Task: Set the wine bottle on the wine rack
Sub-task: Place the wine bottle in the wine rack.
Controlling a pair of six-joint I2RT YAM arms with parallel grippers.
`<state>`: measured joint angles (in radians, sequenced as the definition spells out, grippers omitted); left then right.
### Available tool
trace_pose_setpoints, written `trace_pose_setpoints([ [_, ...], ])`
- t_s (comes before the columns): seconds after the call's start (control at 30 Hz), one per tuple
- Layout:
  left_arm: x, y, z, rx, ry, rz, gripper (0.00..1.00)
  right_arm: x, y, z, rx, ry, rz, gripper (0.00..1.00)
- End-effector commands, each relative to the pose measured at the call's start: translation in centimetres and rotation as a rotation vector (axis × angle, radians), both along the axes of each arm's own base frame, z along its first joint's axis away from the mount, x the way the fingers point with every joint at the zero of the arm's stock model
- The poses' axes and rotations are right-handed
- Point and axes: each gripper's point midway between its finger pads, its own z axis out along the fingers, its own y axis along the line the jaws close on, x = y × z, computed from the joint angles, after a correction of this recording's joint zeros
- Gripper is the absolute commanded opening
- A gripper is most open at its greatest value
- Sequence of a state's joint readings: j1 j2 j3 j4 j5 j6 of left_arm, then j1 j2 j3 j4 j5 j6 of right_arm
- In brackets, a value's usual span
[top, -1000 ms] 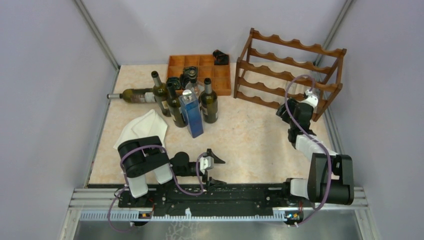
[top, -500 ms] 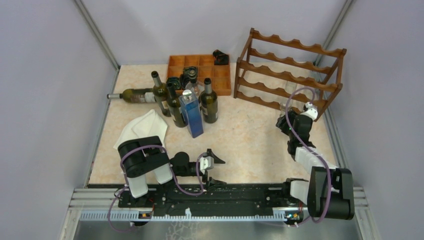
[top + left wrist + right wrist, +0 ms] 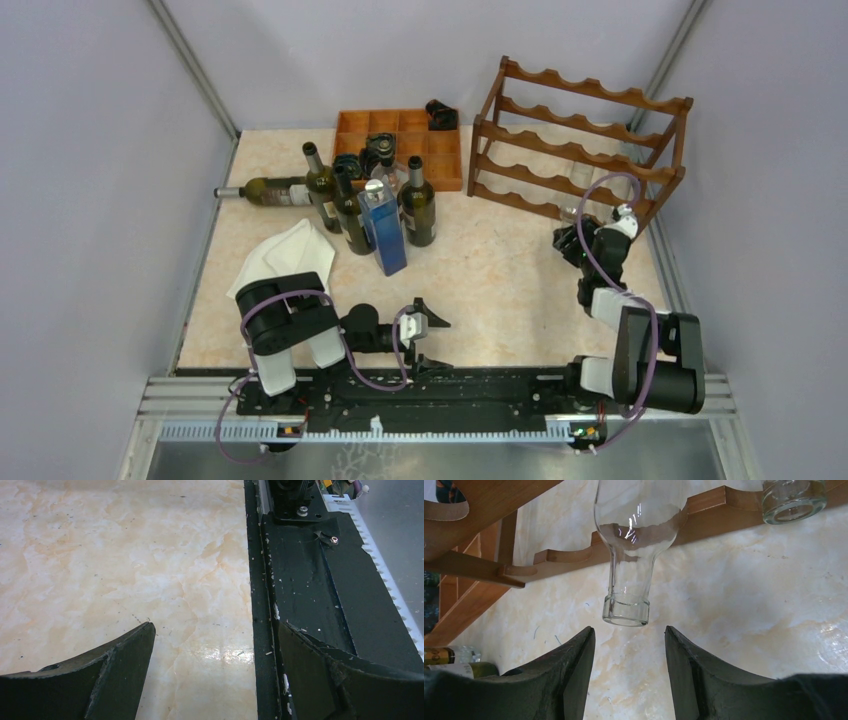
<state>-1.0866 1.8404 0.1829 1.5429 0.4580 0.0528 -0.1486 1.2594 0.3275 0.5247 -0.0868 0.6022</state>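
— Where is the wine bottle [image 3: 631, 545] found?
— It is seen lying on the scalloped rails of the wine rack [image 3: 724, 502], neck pointed out towards the right end effector [image 3: 628, 635] (a second clear bottle [image 3: 794, 500] is seated in a scallop beside it).
— Is it gripped?
— No. The right end effector is seen released: its fingers [image 3: 574, 680] are spread just short of the bottle's mouth, with nothing between them.
— And the left?
— The left end effector [image 3: 216, 626] is spread wide and empty, over the worktop [image 3: 100, 555] beside the black base rail [image 3: 300, 580].
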Motion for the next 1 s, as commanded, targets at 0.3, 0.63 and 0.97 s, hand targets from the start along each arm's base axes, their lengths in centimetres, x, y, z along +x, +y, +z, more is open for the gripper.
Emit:
trace_pose_setpoints([
  [0.3,0.1,-1.2,5.5,-0.217,-0.105,-0.026,0.99,3.3,-0.6,2.5,0.07,-0.142,-0.014,0.49],
  [0.63,0.1,-1.2,5.5,-0.216,-0.106,-0.028,0.99,4.2,-1.1,2.7,0.109,-0.172,-0.034,0.48],
  [0.97,0.1,-1.3,5.4,-0.216,-0.106,-0.03,0.99,4.7,-1.2,2.2,0.12,-0.176,-0.033,0.37],
])
